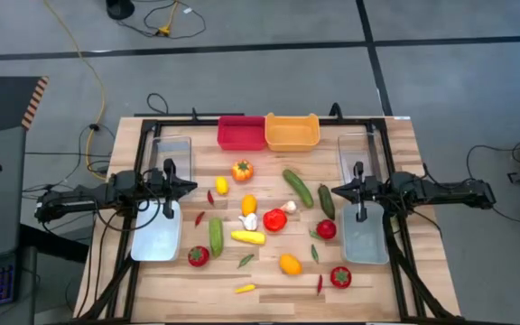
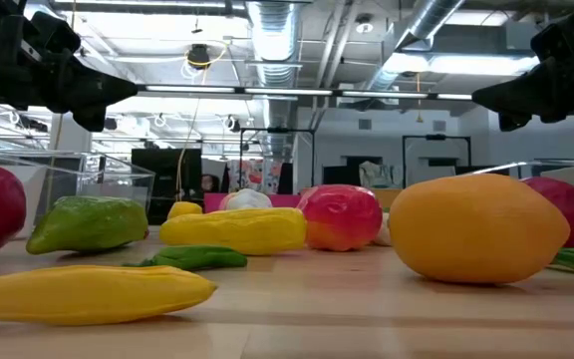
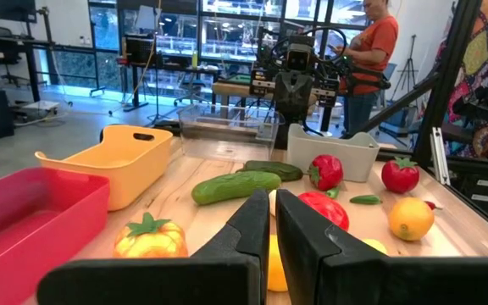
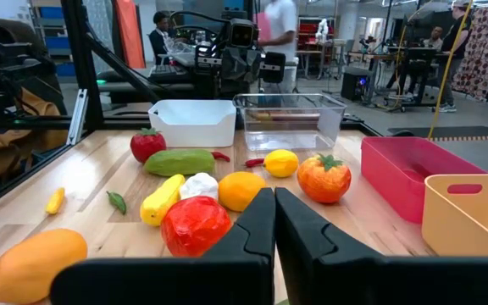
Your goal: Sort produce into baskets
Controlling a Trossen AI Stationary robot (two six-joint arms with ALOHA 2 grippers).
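Observation:
The produce lies loose on the middle of the wooden table: an orange pepper (image 1: 242, 169), green cucumbers (image 1: 298, 187), red tomatoes (image 1: 274, 219), white garlic (image 1: 249, 221), a yellow squash (image 1: 248, 237) and small chilies. At the far edge stand a red bin (image 1: 241, 132) and an orange-yellow bin (image 1: 292, 132). A clear tub (image 1: 171, 149) and a pale tray (image 1: 157, 236) lie at the left. Another tub (image 1: 357, 149) and tray (image 1: 366, 239) lie at the right. My left gripper (image 1: 192, 187) and right gripper (image 1: 325, 191) hover level above the table, shut and empty, pointing at each other across the produce.
Dark frame rails (image 1: 386, 171) run along both sides of the table under the arms. Beyond the table a person (image 3: 371, 51) stands in the room behind my right arm, and other people (image 4: 278, 25) show behind my left arm.

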